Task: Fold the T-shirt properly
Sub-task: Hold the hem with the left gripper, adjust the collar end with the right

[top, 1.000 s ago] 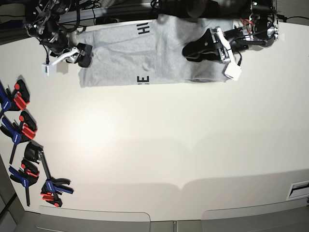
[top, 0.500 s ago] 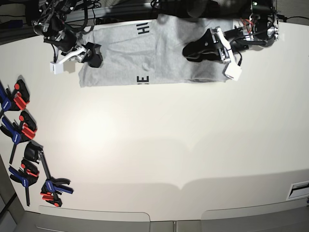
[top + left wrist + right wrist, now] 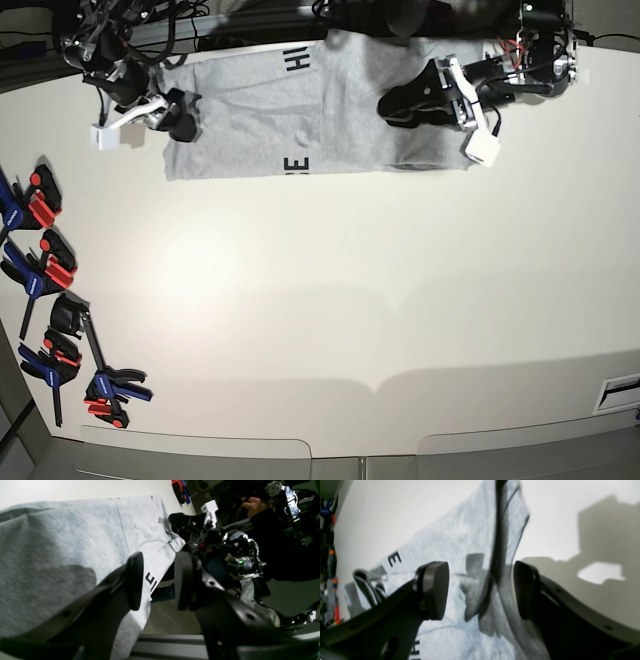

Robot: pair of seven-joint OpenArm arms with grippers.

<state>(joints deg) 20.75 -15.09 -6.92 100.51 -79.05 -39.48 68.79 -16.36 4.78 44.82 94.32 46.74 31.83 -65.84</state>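
I have the T-shirt (image 3: 320, 105) lying flat along the far edge of the bench (image 3: 330, 300), already narrowed into a long band with black letters showing at the fold lines. My left pincer (image 3: 156, 581) hangs over the end of the band on its side, its pads spread with nothing between them, grey cloth under one pad and the bench edge under the other. My right pincer (image 3: 481, 592) sits at the opposite end, jaws wide apart and straddling a raised ridge of the shirt's edge without yet closing on it. I judge this to be the approach to the next fold: the sideways folds look done, and the band now needs its ends brought together. For that I would lower the right pincer until the ridge sits well between the pads, close on both layers, and have the left one take its own edge likewise. A row of clamps (image 3: 50, 300) lies well clear.
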